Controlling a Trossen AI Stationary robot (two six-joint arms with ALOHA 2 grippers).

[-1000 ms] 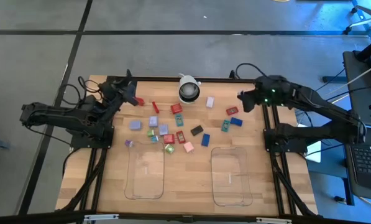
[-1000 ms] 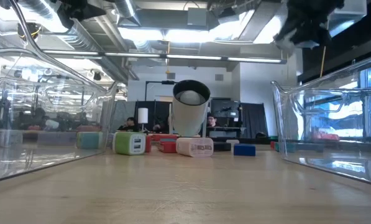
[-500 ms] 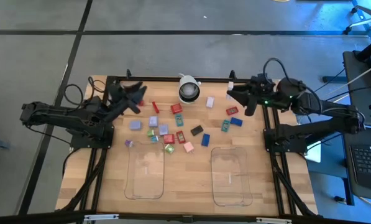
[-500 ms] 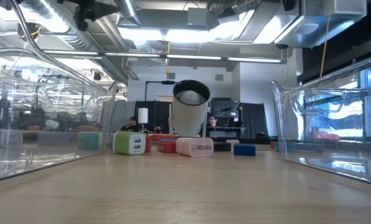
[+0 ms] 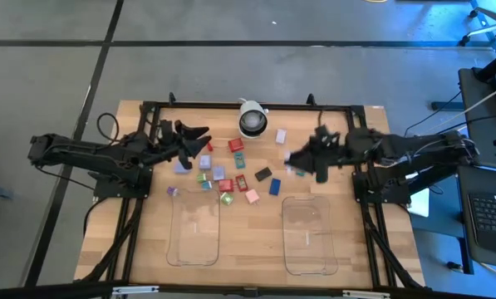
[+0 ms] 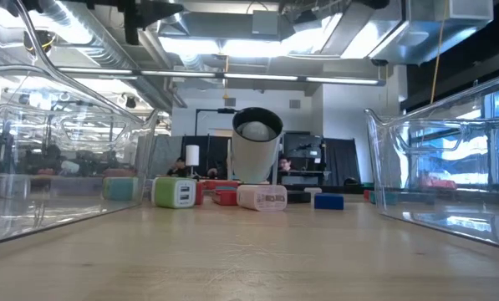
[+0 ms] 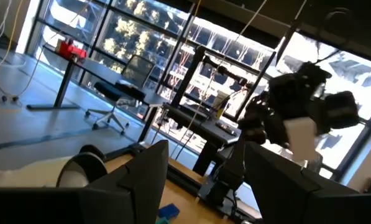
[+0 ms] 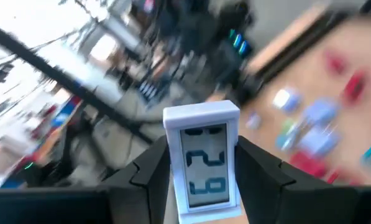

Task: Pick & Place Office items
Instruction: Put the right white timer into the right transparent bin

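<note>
High view: I am seeing the right gripper [image 5: 296, 160] hanging over the right side of the table [image 5: 256, 253], just beyond the right tray [image 5: 308, 235], with something small and pale at its tip. The left gripper [image 5: 199, 138] is hovering open-fingered over the left edge of the scattered items [image 5: 231, 170], which are lying between the dome [image 5: 252, 121] and the two trays. The left tray [image 5: 194, 230] is sitting empty as far as I can tell.

Low view: I am looking level across the wood at a green-and-white block [image 6: 175, 193], a pink-white one [image 6: 262, 197] and a blue one [image 6: 328, 201] in front of the dome [image 6: 256, 155]. Neither gripper's fingers are showing clearly here.

Left wrist view: I am seeing the left arm's fingers [image 7: 145, 171] standing apart with nothing between them, pointing towards the room.

Right wrist view: I am watching the right arm's fingers [image 8: 149, 168] clamping a small white clock [image 8: 202, 158] upright, its display facing the camera.

My judgement is that the clock is being carried to the right tray. To do it well I would be keeping the grip steady, centring over the tray and lowering inside its walls before letting go.
</note>
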